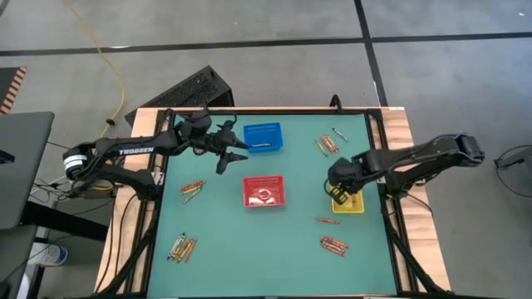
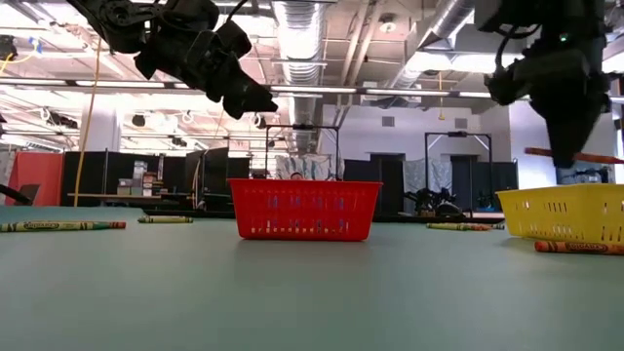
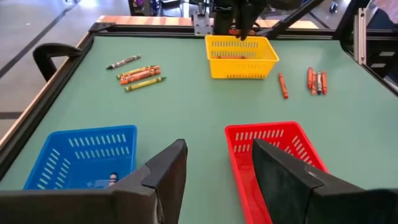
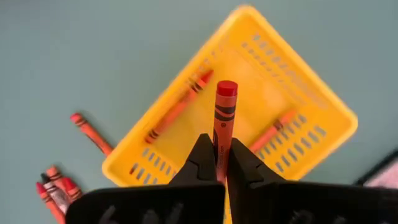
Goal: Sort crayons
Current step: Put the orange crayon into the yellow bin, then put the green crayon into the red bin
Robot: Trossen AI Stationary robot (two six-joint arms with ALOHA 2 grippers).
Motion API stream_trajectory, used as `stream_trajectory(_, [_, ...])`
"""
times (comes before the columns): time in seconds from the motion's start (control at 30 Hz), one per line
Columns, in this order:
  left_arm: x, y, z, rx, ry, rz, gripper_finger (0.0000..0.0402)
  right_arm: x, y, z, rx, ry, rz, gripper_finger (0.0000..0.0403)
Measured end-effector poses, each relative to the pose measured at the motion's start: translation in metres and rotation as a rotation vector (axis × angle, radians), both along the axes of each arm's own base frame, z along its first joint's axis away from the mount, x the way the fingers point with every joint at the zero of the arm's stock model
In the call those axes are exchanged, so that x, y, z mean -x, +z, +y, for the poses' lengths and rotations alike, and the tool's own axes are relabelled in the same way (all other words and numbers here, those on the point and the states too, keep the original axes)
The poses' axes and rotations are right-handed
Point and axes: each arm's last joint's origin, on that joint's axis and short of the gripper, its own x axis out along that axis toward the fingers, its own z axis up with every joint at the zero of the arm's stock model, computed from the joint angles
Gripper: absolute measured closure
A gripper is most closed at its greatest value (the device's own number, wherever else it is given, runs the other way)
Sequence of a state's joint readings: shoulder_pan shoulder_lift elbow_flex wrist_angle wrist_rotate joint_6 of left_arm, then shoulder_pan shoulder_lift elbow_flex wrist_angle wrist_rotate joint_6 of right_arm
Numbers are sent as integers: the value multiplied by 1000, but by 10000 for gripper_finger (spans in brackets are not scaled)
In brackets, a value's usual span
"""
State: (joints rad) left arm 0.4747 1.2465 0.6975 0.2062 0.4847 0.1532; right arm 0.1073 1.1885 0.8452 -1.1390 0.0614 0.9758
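Observation:
My right gripper (image 1: 341,189) hangs over the yellow basket (image 1: 352,204), shut on a red-orange crayon (image 4: 224,112). Two orange crayons (image 4: 180,107) lie on the floor of the yellow basket (image 4: 298,68). My left gripper (image 1: 237,149) stands open and holds nothing, raised above the table between the blue basket (image 1: 263,135) and the red basket (image 1: 264,191). One crayon (image 1: 260,146) lies in the blue basket. Loose crayons lie flat on the green mat in small groups (image 1: 193,188) (image 1: 182,247) (image 1: 327,144) (image 1: 334,244). My right gripper pinches the crayon between its two fingertips on the wrapped shaft (image 4: 219,142), toward one end. The fingers point down from above and the crayon lies about level across them. Its free flat end (image 4: 226,88) sticks out sideways above the yellow basket's floor, clear of it.
A single crayon (image 1: 327,220) lies near the yellow basket's front, and another (image 1: 338,133) lies at the far right. A black frame (image 1: 378,158) edges the mat. The mat's near middle (image 1: 258,257) is bare.

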Motion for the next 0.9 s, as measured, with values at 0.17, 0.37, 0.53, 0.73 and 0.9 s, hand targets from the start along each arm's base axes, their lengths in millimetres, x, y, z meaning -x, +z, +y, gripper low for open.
stream_trajectory(0.17, [0, 0, -1, 2, -5, 2, 230, -7, -11, 2, 28, 1, 73, 389])
stream_trajectory(0.37, [0, -1, -1, 20, 0, 10, 230, -14, -23, -1, 35, -7, 151, 345])
stream_trajectory(0.53, [0, -2, -1, 23, 0, 17, 230, -17, -27, -1, 35, 22, 172, 308])
stream_trajectory(0.73, [0, -2, -1, 22, 1, 16, 230, -15, -23, -3, 32, 47, 155, 271])
stream_trajectory(0.9, [0, -2, -1, 21, 2, 16, 230, -12, -10, -3, 29, 83, 90, 262])
